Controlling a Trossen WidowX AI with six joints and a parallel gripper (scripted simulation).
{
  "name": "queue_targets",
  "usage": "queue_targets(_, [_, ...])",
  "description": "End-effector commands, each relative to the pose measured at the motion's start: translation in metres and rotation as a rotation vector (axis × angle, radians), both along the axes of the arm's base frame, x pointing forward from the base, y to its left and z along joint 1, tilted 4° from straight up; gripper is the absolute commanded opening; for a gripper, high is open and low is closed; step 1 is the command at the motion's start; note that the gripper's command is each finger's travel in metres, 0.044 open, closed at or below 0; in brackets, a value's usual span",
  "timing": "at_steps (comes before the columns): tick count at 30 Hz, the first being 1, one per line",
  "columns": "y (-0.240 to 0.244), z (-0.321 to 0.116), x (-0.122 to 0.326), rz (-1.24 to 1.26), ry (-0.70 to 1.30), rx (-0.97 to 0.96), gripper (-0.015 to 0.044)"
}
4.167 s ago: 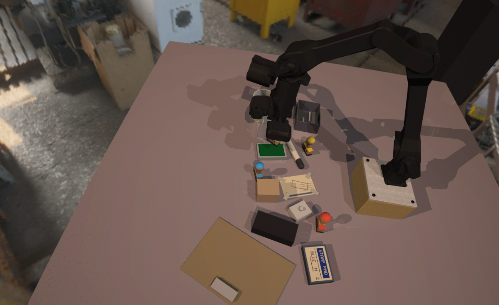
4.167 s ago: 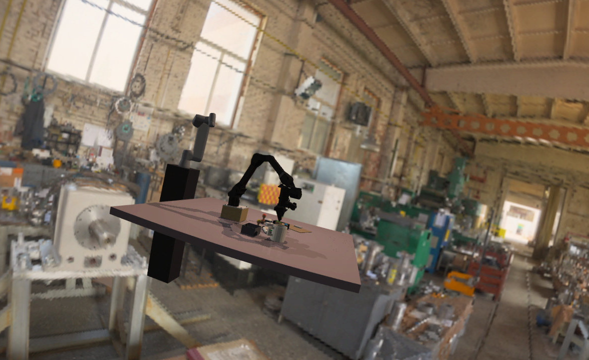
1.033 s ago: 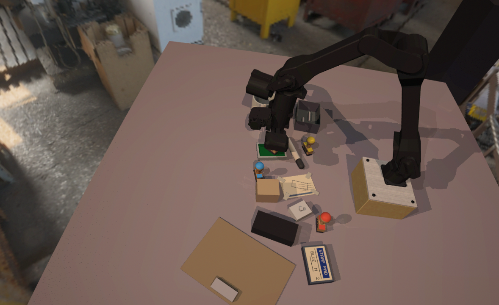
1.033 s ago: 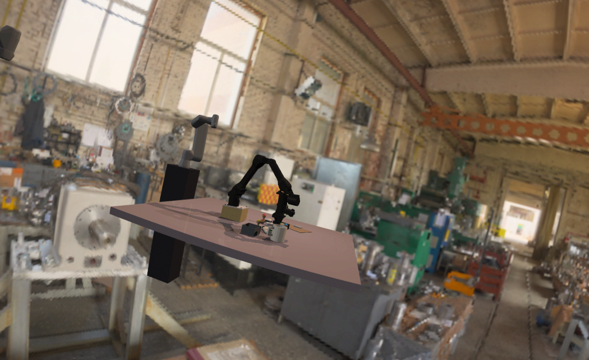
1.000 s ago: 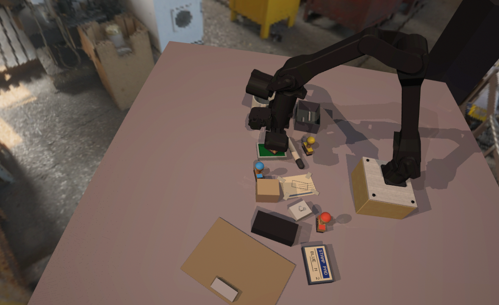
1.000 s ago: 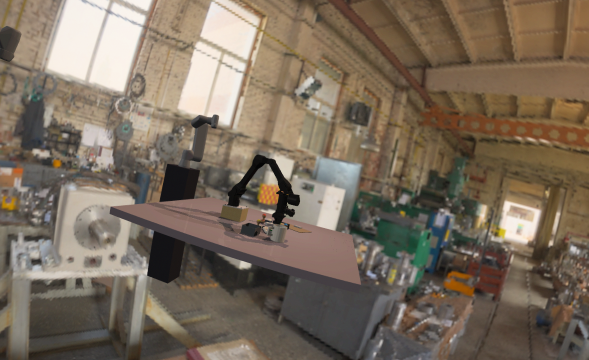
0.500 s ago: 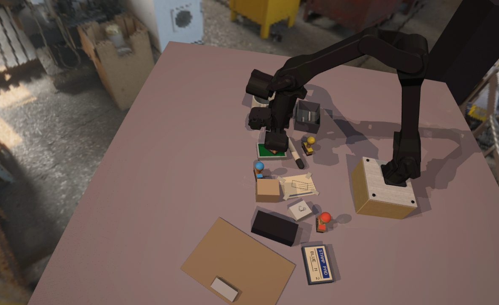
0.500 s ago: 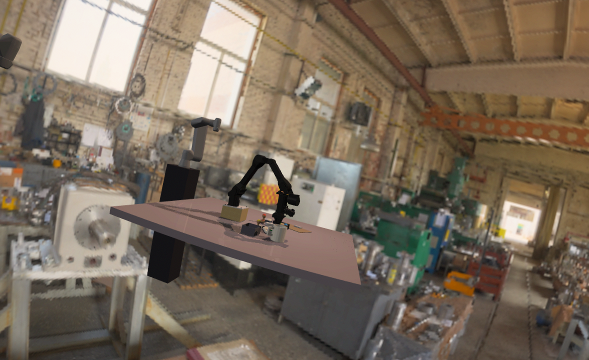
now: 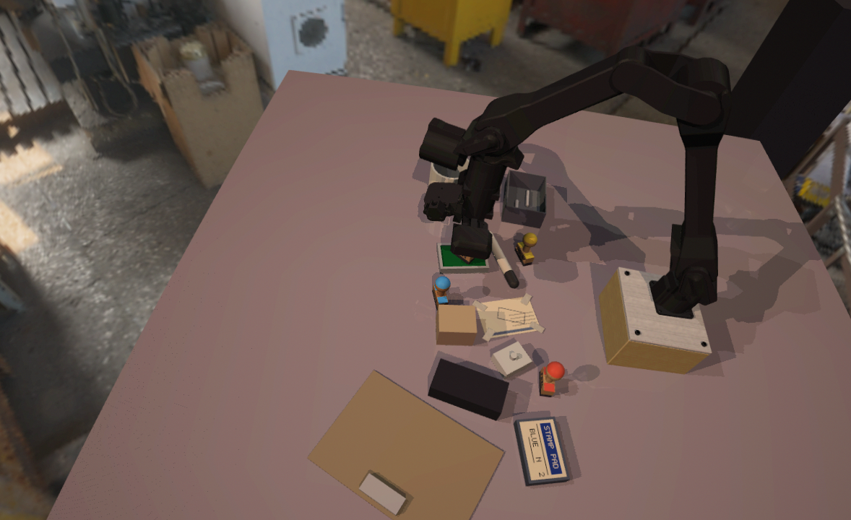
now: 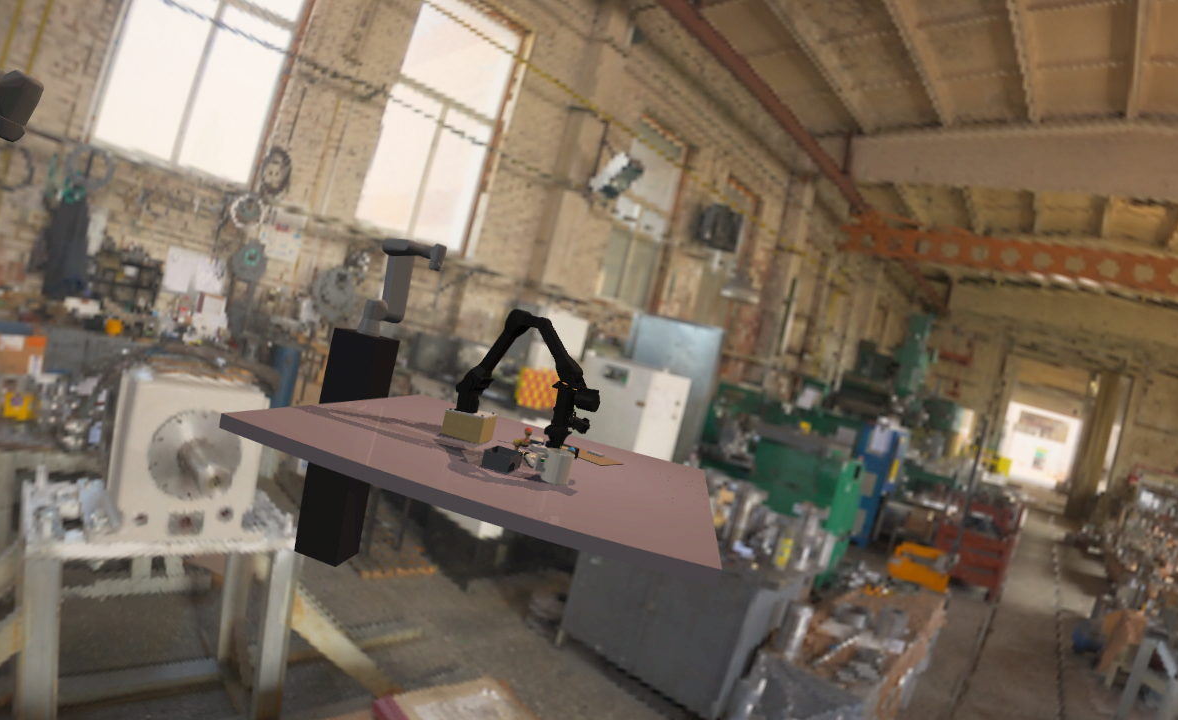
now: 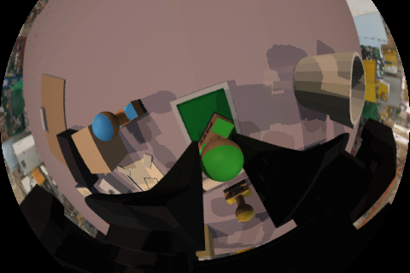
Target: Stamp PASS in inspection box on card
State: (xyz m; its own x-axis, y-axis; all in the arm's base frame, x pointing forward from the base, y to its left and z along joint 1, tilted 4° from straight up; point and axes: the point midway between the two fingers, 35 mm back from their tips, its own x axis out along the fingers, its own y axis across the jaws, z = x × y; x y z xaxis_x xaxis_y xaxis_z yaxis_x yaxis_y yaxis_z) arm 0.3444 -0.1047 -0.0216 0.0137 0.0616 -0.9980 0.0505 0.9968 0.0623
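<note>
One stamp in hand: the green-knobbed PASS stamp (image 11: 222,159), gripped by its handle between the fingers of the gripper (image 9: 471,248) (image 11: 214,142), leaving the printing face free underneath.
Pad: the green ink pad (image 9: 449,256) (image 11: 201,107) lies open under the stamp, presumably for inking; contact is hard to confirm.
Card: the card (image 9: 506,316) (image 11: 143,172) is taped at its corners, likely against shifting; its box shows no print I can make out.
Other stamps: blue (image 9: 442,284) (image 11: 105,126) by the cardboard block (image 9: 456,324) (image 11: 95,150), yellow (image 9: 529,241) (image 11: 244,212) right of the pad, red (image 9: 555,371) near the closed blue pad (image 9: 542,451).
Surface: a dull pink bench top (image 9: 253,258) (image 10: 629,510) (image 11: 171,21).
Room: a workshop with tall windows (image 10: 190,89) and machinery behind.
</note>
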Motion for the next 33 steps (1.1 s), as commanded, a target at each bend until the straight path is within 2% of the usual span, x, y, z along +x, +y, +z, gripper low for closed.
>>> queue_targets(1, [0.0,-0.0022,0.0005,0.0,-0.002,0.001,0.0])
queue_targets(33, [-0.0001,0.002,0.0007,0.0,-0.002,0.001,0.0])
